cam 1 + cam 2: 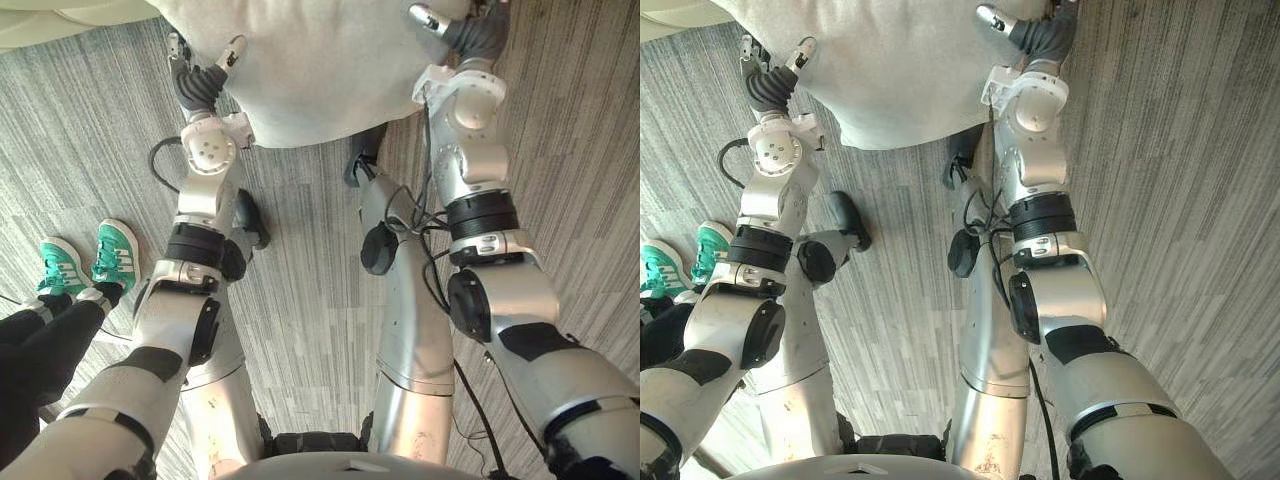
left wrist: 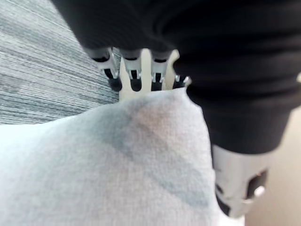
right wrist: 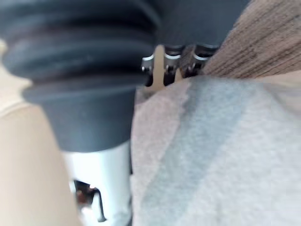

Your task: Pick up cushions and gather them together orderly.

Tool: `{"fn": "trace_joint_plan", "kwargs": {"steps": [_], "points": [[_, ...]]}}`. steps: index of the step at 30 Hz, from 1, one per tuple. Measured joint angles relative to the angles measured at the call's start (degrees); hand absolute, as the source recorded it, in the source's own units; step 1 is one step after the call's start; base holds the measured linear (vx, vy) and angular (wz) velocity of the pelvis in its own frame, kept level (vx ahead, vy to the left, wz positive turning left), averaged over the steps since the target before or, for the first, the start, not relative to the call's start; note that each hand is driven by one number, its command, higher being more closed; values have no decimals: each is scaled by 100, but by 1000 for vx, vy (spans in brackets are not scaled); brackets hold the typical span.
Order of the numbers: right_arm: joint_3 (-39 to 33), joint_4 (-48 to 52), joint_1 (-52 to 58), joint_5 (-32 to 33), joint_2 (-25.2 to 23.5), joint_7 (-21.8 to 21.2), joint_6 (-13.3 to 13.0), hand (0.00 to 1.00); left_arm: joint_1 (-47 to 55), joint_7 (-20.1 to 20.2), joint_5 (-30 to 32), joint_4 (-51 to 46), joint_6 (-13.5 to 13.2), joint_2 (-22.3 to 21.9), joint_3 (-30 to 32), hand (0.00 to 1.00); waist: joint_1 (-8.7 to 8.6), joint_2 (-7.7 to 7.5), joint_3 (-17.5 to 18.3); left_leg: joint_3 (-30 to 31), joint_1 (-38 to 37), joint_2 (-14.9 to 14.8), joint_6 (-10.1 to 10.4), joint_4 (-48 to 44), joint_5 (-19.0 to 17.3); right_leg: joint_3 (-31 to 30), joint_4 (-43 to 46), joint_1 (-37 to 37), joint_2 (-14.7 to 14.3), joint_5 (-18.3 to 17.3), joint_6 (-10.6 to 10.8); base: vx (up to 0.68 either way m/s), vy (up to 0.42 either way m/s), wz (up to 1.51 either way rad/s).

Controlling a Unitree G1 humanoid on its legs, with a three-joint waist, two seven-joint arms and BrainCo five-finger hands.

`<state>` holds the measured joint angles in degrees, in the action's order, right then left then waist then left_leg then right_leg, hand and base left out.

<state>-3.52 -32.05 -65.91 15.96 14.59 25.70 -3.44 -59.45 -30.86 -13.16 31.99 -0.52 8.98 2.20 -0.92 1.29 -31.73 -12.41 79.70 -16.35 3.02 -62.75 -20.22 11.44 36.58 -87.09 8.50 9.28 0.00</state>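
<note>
Wide grey carpeted floor (image 1: 560,150) all round, and above it the big pale cushion (image 1: 320,70), which looks lifted between both arms. The left robot hand (image 1: 205,78) is pinched onto one edge, fingers (image 2: 136,80) over the rim and thumb on the other face. The right robot hand (image 1: 475,35) grips the opposite edge the same way. The key now is an equal squeeze on both sides, a level carry, and setting it down flat and square. Watch the person's green sneakers (image 1: 90,262) off to the left.

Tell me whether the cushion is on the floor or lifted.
Lifted, it seems: the grey cushion is held between left hand and right hand, one at each side, above the striped carpet.
</note>
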Motion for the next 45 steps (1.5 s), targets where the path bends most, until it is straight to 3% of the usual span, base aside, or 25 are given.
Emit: {"fn": "trace_joint_plan", "kwargs": {"steps": [3,4,8,12,20,29,36,42,45], "points": [[-48,246,240,-86,-193,133,36,0,12,-82,63,-60,46,-4,56,0,-30,0,0,-11,68,-15,-3,1,-1,4,-117,-25,-35,25,35,-90,-120,-12],[-178,309,388,-236,-323,262,87,100,53,-148,102,-140,65,-16,108,100,-54,0,0,-13,76,-24,-6,-6,-3,-4,-131,-25,-41,51,55,-73,-119,-7],[-384,693,852,-292,-585,587,111,100,173,-364,102,-233,109,-81,339,100,-81,0,0,-27,78,-42,1,-73,-33,-51,-143,-25,-86,162,48,-74,-150,-7],[-380,796,1063,-287,-703,584,113,100,247,-396,102,-236,193,-127,409,100,-114,-1,0,-46,84,-68,-36,-182,-102,-94,-131,-24,-110,182,71,-76,-124,-10],[342,871,1094,-288,-747,-140,154,100,227,-330,102,-667,214,-115,283,100,-117,-1,1,-89,127,-119,-82,-239,-136,-142,-297,1,-180,245,158,-106,-146,-7],[332,859,1124,79,-554,-144,151,100,547,-216,-69,-1095,155,-12,123,100,-132,-1,1,-33,66,-107,-46,-239,-118,-119,-280,99,-183,331,52,-91,-169,2],[519,1144,1217,286,-484,-299,66,100,750,-120,-182,-1714,-187,-57,-100,100,-104,-8,10,-44,-387,32,-81,212,57,-94,-829,678,-183,367,10,-118,-161,8],[565,1233,1294,293,-490,-391,65,100,759,-117,-187,-1810,-251,-56,-123,100,-47,-8,12,-33,-580,108,-48,591,230,-12,-1209,952,-182,448,102,-67,-158,10],[565,1358,1309,408,-488,-394,65,100,829,-117,-248,-1975,-251,-102,-122,100,-39,-8,12,-22,-578,107,1,598,256,-11,-1217,951,-191,611,28,-63,-200,4]]}}
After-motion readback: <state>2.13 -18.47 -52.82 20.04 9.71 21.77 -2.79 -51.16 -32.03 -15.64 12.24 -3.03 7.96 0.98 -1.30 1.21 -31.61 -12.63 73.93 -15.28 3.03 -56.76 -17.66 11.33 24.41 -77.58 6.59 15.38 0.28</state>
